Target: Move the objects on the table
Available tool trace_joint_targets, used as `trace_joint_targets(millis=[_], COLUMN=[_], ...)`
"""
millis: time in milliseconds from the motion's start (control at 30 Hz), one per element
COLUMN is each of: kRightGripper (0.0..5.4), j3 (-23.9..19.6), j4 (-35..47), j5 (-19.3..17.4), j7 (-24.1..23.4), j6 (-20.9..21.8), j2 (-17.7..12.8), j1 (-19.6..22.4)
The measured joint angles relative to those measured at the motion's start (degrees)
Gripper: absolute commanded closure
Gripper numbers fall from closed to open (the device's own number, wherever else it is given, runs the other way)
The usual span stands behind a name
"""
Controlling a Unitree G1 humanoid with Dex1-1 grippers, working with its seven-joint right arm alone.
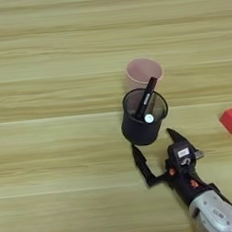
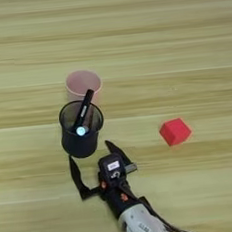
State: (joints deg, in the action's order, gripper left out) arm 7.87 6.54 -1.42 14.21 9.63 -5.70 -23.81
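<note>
The black mesh pen cup (image 1: 143,119) stands upright just right of frame centre in the left eye view, w/ 2 pens inside: a black marker (image 1: 146,101) leaning back, and another whose white end shows near the cup's front rim. Directly behind it, toward the top of the frame, is the pale pink cup (image 1: 143,73), upright, so close that I can't tell whether the 2 touch. The red cube (image 2: 175,131) sits alone at mid-right, well apart from both cups.

The right gripper (image 1: 153,143) comes up from the lower right on its silver forearm. Its 2 black fingers are spread wide and hold nothing: 1 tip sits just below the pen cup's base at its lower left, the other just beside its lower right. Neither clearly touches the cup.

Step in hand looks like the approach to the pen cup, pre-grasp. Next move prob. calls for pushing fwd so the fingers straddle the mesh wall, then closing gently; the cup is light and top-heavy w/ the pens, and the pink cup behind could get nudged.

The table (image 1: 42,55) is light wood grain.
</note>
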Motion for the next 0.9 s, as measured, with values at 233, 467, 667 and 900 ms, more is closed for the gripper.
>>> trace_joint_targets(millis=[233,467,667,900], kRightGripper=[0.03,0.03,0.03,0.03], j3=[-0.4,0.0,0.2,0.9], j4=[-1.0,-2.2,-3.2,-2.5], j5=[-0.4,-0.4,-0.3,0.1], j7=[0.1,0.6,1.2,1.2], j6=[-0.5,-0.5,-0.4,-1.7], j2=[-0.1,-0.3,-0.3,-0.5], j1=[1.6,2.9,3.8,4.6])
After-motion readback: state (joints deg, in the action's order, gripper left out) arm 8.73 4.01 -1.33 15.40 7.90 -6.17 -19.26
